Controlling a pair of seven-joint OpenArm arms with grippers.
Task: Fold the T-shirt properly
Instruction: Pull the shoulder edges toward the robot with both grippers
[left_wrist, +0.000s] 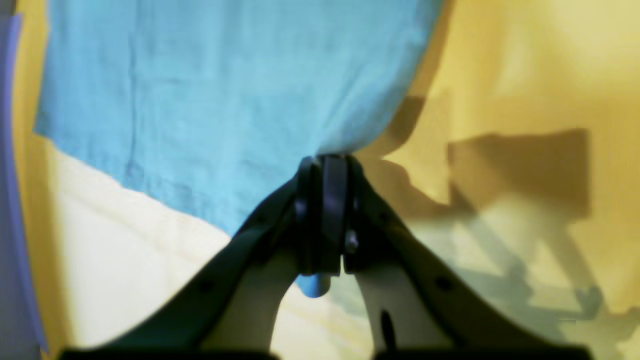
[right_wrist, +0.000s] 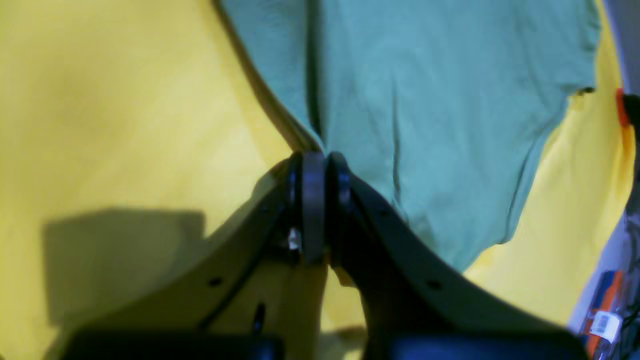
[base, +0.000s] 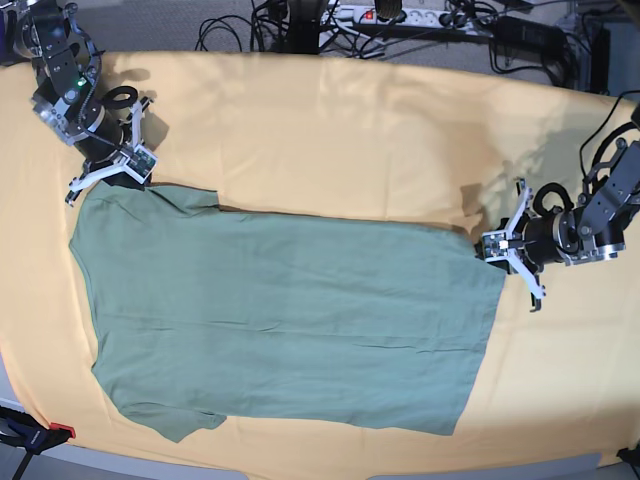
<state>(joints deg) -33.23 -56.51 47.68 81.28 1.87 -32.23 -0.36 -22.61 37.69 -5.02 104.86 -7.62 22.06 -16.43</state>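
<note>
The sage-green T-shirt (base: 280, 320) is spread out with its far side held up off the yellow-orange cloth (base: 350, 130), sleeves to the left and hem to the right in the base view. My left gripper (base: 488, 248) is shut on the shirt's far hem corner at the right. In the left wrist view the closed jaws (left_wrist: 327, 162) pinch the fabric edge (left_wrist: 200, 100), which looks bluish there. My right gripper (base: 125, 172) is shut on the shirt's far left corner by the shoulder. In the right wrist view it (right_wrist: 315, 157) clamps the fabric (right_wrist: 425, 100).
Cables and a power strip (base: 400, 15) lie beyond the table's back edge. A clamp with an orange handle (base: 50, 432) sits at the front left corner. The cloth's front edge (base: 400, 462) runs close below the shirt.
</note>
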